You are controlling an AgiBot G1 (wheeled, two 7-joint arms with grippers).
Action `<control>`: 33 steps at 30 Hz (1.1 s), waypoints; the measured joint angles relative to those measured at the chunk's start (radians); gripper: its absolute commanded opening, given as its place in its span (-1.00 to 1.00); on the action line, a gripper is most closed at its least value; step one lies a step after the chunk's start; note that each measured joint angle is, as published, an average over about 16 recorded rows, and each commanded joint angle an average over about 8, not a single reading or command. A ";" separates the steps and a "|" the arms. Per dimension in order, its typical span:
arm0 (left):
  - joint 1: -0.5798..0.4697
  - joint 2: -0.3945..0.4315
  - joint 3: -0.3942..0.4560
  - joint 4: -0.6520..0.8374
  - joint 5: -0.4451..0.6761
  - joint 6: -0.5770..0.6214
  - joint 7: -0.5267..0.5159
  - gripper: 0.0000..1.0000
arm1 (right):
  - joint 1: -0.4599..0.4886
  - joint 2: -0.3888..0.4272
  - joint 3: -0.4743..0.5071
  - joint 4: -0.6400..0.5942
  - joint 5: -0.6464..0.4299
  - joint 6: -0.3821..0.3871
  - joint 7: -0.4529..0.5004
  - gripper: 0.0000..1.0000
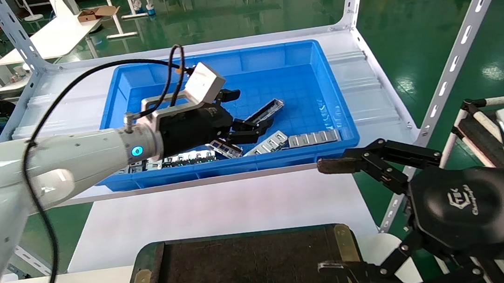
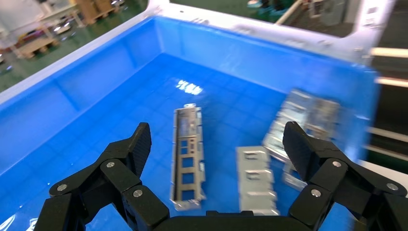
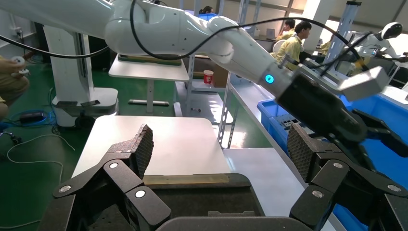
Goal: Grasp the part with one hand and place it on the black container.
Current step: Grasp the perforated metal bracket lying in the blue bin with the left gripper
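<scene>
Part (image 2: 187, 156) lies flat on the floor of the blue bin (image 1: 319, 66), and we see it in our left wrist view straight ahead between the spread fingers (image 2: 134, 147) of our left hand (image 2: 216, 144), which hangs open above it without touching it. From the head view, that left hand (image 1: 243, 126) reaches over the near half of the bin, its black fingers apart above the narrow grey channel (image 1: 267, 110). Just beside the part lie wider silver plates (image 1: 313, 138) along the bin's near wall. Nearer to us, the black tray (image 1: 247, 273) sits on the white table (image 1: 221, 208) with brass strips at its sides. Our right hand (image 1: 372, 213) waits open at the tray's right edge, holding nothing.
</scene>
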 measured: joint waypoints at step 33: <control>-0.006 0.083 0.199 0.114 -0.086 -0.225 -0.037 -1.00 | 0.000 0.000 0.000 0.000 0.000 0.000 0.000 -1.00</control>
